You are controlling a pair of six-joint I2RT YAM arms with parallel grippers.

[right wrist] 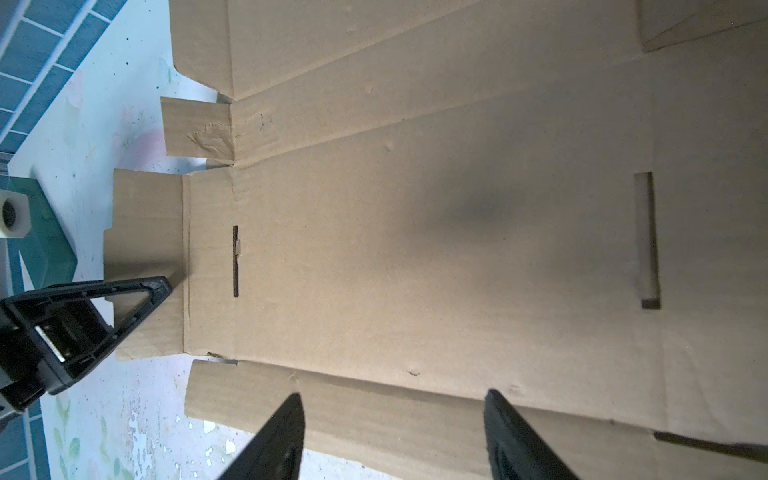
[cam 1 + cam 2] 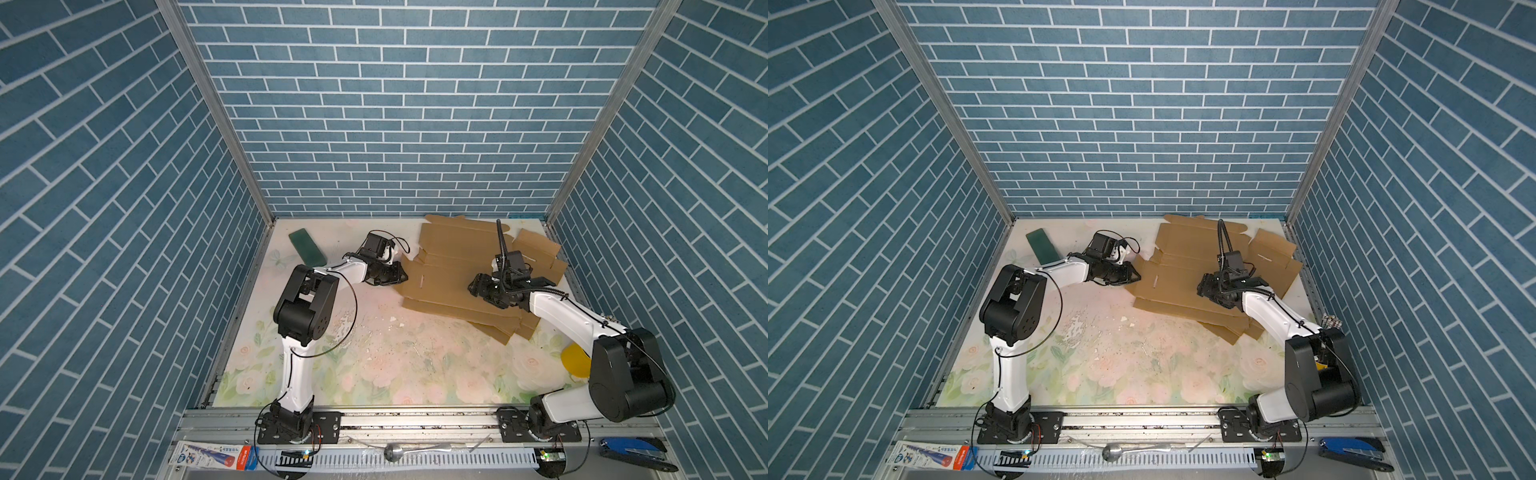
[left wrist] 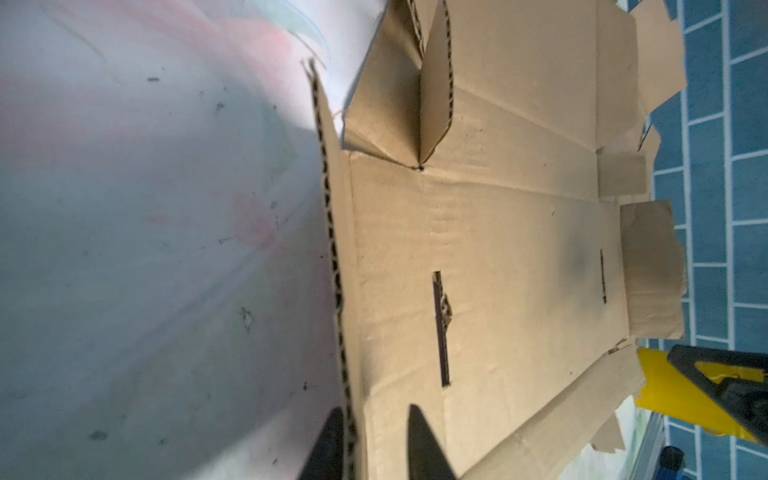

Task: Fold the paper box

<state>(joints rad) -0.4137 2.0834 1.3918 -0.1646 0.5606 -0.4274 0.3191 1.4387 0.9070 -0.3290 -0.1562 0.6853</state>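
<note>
Left gripper (image 3: pixel 374 409) straddles the flat brown cardboard box sheet (image 2: pixel 449 274), clamping unclear; your right gripper (image 1: pixel 394 392) gapes above.

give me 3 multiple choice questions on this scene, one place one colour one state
1. The cardboard lies where on the table? A far right B near left C centre front
2. The flat pad far left is? A red B green C white
3. The right gripper is? A open B shut on cardboard C shut on pad
1 A, it fills the far right corner; 2 B, it looks dark green; 3 A, its fingers stand wide apart over the cardboard.
</note>
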